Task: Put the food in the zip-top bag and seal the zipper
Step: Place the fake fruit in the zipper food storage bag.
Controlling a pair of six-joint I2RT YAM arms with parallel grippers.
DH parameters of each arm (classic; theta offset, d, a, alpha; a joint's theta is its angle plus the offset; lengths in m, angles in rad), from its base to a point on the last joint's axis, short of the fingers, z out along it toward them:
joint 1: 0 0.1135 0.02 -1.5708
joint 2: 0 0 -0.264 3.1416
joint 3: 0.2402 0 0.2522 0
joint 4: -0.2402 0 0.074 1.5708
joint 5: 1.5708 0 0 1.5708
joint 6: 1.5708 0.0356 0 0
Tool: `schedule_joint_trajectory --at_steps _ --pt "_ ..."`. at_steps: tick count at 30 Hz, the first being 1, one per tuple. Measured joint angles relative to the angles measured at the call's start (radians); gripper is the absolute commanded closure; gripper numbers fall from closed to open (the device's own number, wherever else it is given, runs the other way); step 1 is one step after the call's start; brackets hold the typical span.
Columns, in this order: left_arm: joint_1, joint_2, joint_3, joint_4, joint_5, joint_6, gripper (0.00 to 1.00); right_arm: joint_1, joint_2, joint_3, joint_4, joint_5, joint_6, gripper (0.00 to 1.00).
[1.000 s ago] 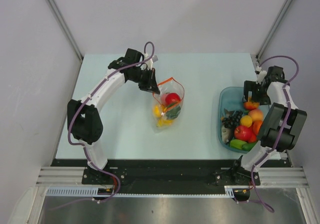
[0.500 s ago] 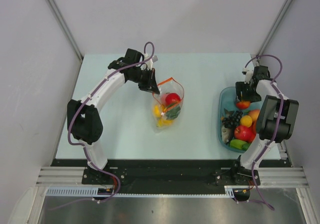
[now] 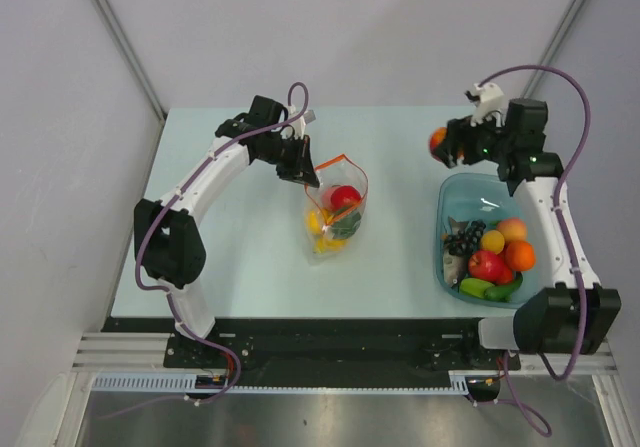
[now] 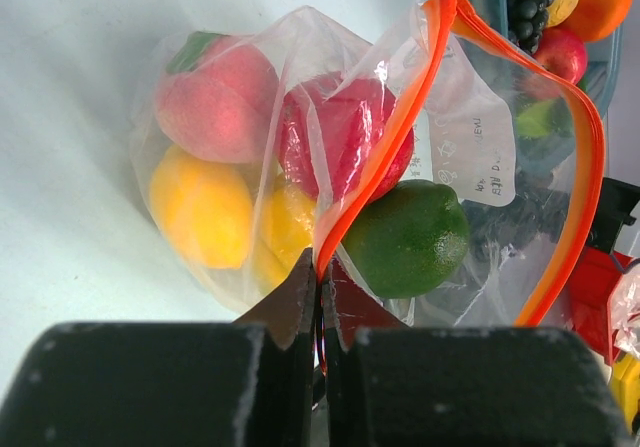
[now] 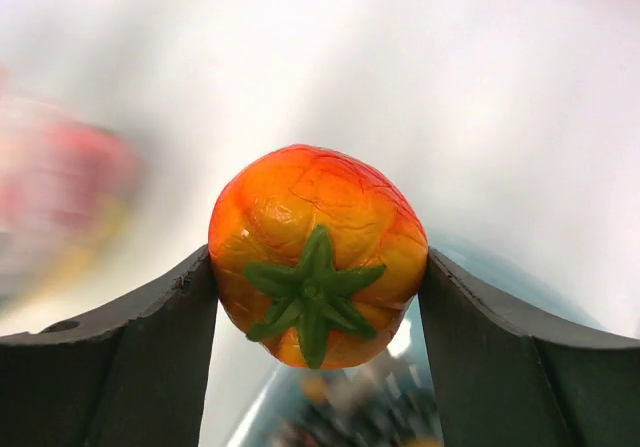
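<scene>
**Getting the orange tomato into the bag mouth cleanly**

The zip-top bag sits mid-table, well left of the teal tub. It already holds a pink peach, a red piece, a yellow piece and a green lime. Its zipper stands up as an open orange loop. My left gripper is clenched on the near end of that strip and holds the mouth up. The far side of the loop hangs free, propped only by the crinkly film.

My right gripper is clamped on the orange tomato, one finger on each flank and the green calyx facing the wrist camera. In the overhead view the tomato is in the air beyond the tub's far corner, well apart from the bag.

To do this step well, I would bring the tomato in high over the loop and descend inside the orange rim, not across it. The free side looks flimsy, and I expect a brush from a finger would fold it shut or pull the strip out of the left pinch. The bag looks fairly full, so I would aim for the gap above the lime and let go low enough that the glossy fruit cannot bounce out. The left arm should hold its place until the tomato has dropped.
</scene>
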Motion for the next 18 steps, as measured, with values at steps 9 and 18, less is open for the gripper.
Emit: schedule_joint_trajectory --at_steps 9,18 --pt "0.001 0.000 0.009 -0.016 0.002 0.007 0.95 0.483 -0.017 0.099 0.211 -0.145 0.106 0.57" --pt "0.002 -0.001 0.011 -0.019 0.003 0.006 0.94 0.719 0.159 0.103 0.175 -0.085 0.018 0.10"
